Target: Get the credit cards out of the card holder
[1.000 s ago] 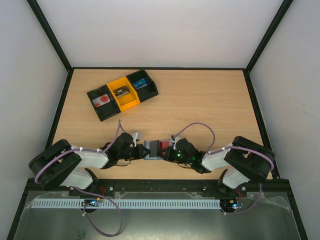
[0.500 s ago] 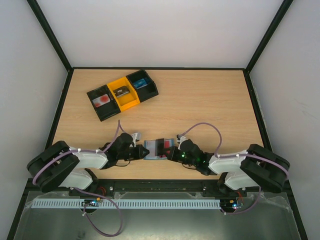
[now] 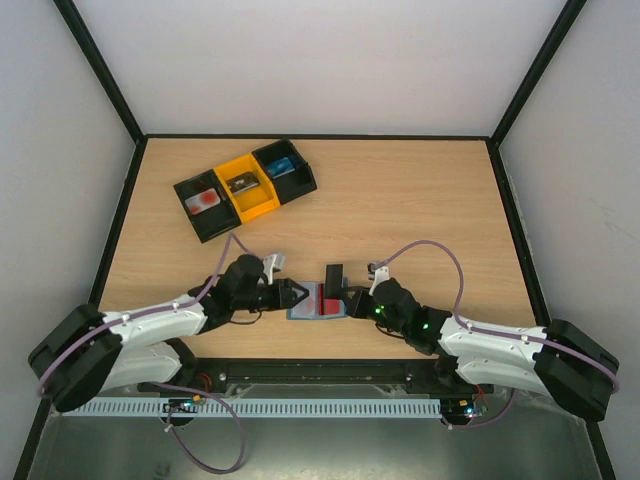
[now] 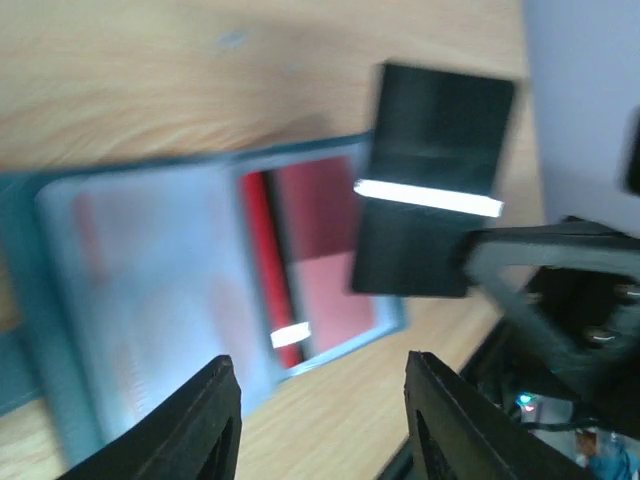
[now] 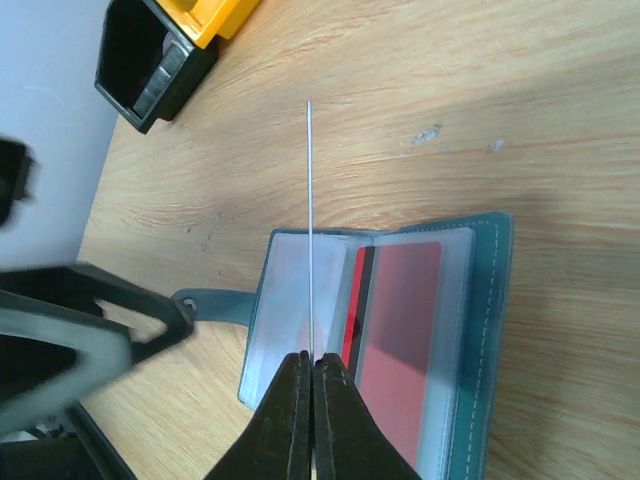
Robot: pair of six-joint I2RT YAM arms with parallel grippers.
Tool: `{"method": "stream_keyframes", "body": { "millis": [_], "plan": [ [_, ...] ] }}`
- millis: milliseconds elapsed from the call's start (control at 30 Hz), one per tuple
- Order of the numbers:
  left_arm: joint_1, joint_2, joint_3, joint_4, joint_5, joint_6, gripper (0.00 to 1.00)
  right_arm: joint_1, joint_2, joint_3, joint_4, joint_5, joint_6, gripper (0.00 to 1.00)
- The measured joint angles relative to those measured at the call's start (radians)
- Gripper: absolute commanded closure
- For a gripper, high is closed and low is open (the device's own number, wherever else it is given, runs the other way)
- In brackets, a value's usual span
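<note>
Right claw [image 5: 311,366] pinches 1 dark card [image 4: 432,150] tilted above the holder [image 5: 482,300]; your open left claw [image 4: 320,362] faces the red card [image 4: 325,250], pocketed just ahead.

The card holder [image 3: 312,304] lies open near the front edge, hemmed in on both sides: the left gripper [image 4: 320,372], jaws apart, at its left end, and the right gripper [image 5: 311,362] at its right, pinching a dark card [image 3: 333,277] tilted over it. Bare table [image 3: 430,205] stretches behind and rightward; the tray [image 3: 245,188] stands well apart, back left
</note>
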Motion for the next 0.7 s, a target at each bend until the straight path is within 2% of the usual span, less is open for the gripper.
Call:
{"method": "stream_keyframes", "body": {
  "millis": [133, 333, 600, 700],
  "plan": [
    [0.0, -0.089, 0.097, -0.076, 0.002, 0.003, 0.38, 0.0, -0.033, 0.0, -0.022, 0.011, -0.074, 0.98],
    [0.003, -0.199, 0.146, -0.146, -0.007, -0.027, 0.32, 0.0, -0.08, 0.016, -0.019, 0.075, -0.248, 0.98],
    [0.063, -0.324, 0.191, -0.248, -0.015, -0.187, 0.31, 0.003, -0.108, 0.093, 0.017, 0.192, -0.679, 0.98],
    [0.081, -0.361, 0.218, -0.274, -0.009, -0.227, 0.36, 0.004, -0.091, 0.142, 0.052, 0.225, -0.842, 0.98]
  ]
}}
